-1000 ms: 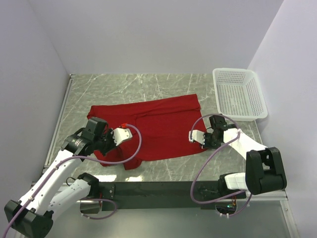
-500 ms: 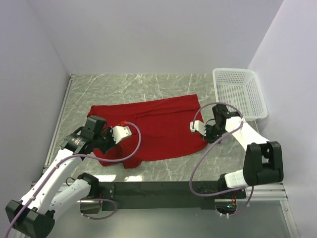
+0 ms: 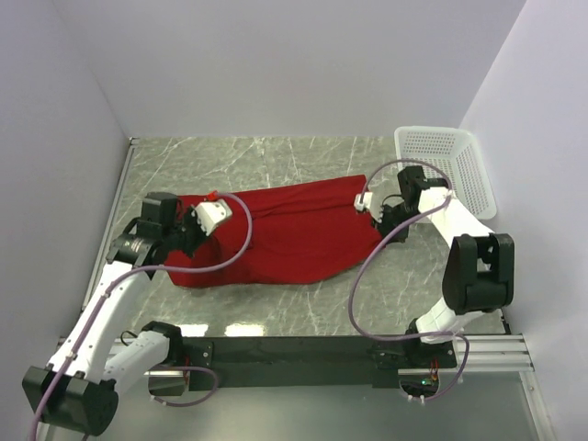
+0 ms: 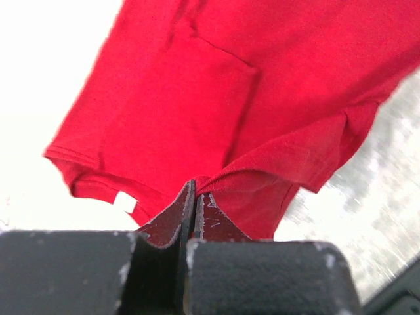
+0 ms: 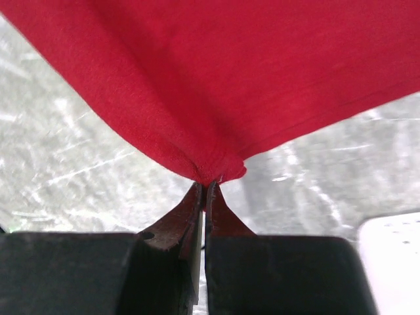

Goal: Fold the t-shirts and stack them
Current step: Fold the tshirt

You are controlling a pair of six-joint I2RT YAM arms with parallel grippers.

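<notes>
Between arms | t-shirt (image 3: 294,234) stretched | left fingers (image 4: 172,221), right fingers (image 5: 184,214) pinch its ends

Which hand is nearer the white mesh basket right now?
Right. The right hand grips the t-shirt beside the basket; the left hand grips its opposite end.

The t-shirt (image 3: 285,234) lies across the middle of the worktop (image 3: 276,156), stretched left to right between the two arms. The left claw (image 4: 194,187) pinches the cloth at its left end, and the right claw (image 5: 205,187) pinches it at its near right corner. The basket (image 3: 446,170) stands on the worktop's far right corner, just right of the right claw and behind the shirt's right end.
</notes>
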